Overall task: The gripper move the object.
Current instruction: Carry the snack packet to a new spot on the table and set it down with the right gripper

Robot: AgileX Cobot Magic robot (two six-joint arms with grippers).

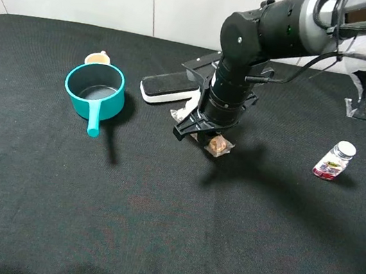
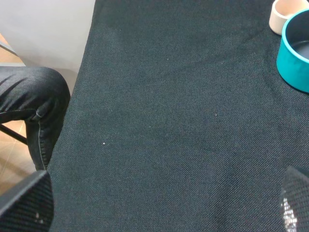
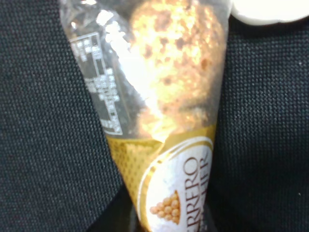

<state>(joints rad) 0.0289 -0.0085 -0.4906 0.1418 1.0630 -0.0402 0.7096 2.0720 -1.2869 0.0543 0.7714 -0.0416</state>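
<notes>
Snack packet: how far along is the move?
Done: the right gripper is down at the snack packet, beside the eraser, with its jaws shut on it. In hand: the grip; the right wrist view shows the wrapper pinched to a narrow end. Left: the set-down, and whatever carry remains. The packet sits low by the black cloth, close to the eraser; I cannot tell whether it is lifted.

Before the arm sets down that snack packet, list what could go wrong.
1. The end effector is shut on the glossy snack packet, and the film may slip out as it is lowered.
2. The eraser lies right beside the packet and could be knocked or dragged along.
</notes>
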